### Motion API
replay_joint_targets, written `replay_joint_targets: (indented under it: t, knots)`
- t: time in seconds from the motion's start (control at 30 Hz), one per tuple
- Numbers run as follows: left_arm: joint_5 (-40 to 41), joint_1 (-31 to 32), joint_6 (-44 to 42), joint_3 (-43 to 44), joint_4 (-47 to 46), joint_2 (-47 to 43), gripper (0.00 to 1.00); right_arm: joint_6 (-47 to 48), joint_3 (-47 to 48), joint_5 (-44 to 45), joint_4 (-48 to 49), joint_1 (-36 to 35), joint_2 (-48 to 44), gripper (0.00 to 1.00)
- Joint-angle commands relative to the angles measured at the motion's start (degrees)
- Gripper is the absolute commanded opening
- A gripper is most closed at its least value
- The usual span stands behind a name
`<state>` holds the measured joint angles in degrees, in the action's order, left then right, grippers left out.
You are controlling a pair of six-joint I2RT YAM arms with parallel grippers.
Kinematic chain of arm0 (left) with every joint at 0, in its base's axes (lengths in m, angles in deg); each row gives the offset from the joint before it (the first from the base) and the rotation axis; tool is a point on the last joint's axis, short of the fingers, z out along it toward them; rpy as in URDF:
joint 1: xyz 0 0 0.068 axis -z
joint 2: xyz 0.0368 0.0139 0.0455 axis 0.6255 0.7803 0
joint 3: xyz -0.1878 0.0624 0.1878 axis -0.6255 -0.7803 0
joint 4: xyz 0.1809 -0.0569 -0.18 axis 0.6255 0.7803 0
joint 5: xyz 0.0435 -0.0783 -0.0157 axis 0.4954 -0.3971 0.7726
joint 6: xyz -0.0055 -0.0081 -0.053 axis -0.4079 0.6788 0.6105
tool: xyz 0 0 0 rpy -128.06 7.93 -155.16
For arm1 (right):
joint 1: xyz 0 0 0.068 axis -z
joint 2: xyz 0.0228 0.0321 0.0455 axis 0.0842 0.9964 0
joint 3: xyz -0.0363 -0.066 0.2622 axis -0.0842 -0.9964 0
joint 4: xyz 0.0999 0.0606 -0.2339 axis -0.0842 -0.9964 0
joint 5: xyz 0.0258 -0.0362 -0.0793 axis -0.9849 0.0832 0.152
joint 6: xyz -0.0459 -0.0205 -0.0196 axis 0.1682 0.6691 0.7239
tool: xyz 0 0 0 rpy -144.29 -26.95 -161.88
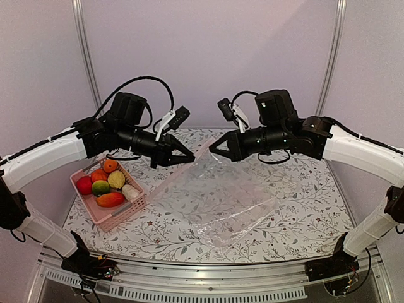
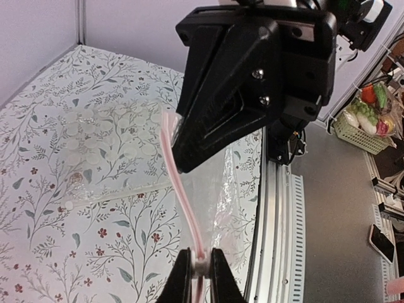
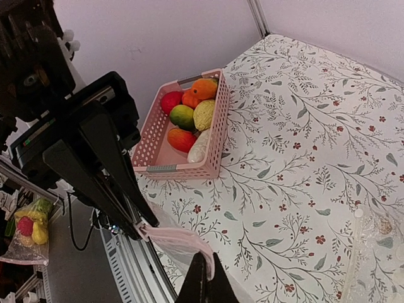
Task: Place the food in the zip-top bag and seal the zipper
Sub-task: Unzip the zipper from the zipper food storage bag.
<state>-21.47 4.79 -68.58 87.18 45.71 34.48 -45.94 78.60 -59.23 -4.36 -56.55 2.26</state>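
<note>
A: Start nearest the bases. What's there?
B: The zip-top bag (image 1: pixel 224 205), clear and crinkly. Its lower part is spread on the floral bench (image 1: pixel 303 189), about mid-bench, slightly right.
A: And the food?
B: The food (image 1: pixel 107 185) is in the pink basket (image 1: pixel 120 218), left of the bag and just beside it (touching or not, can't tell from above). There's a red piece at the left, orange ones, a green one and a yellowish one. The white radish (image 1: pixel 130 192) lies against the basket's right wall.
A: Farther back?
B: The bag's far edge is raised off the bench. The zipper (image 1: pixel 203 151), a pinkish strip, hangs between the tips of the two arms.
A: Left side?
B: The left end effector (image 1: pixel 188 156) has its fingers pressed together on the zipper. Its wrist view shows the strip clamped between the two pads at the bottom of the frame, then curving up to the other arm.
A: Right side?
B: The right end effector (image 1: pixel 216 149) is pinching the same zipper, jaws closed on it. In its own wrist view the tips meet on the pink strip. The two end effectors face each other, near but not touching.
A: Behind them?
B: A plain pale wall (image 1: pixel 208 50).
</note>
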Motion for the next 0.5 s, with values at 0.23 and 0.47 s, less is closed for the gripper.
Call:
replay_joint_targets:
  t: [0.23,0.47]
  knots:
    - [-1.1,0.6,-0.6,-0.6,3.0,-0.4,0.0,-1.6,-0.8,8.1,0.3,2.8,-2.0,0.0]
    - [-1.0,0.6,-0.7,-0.6,3.1,-0.4,0.0,-1.2,-0.6,9.3,0.1,3.3,-2.0,0.0]
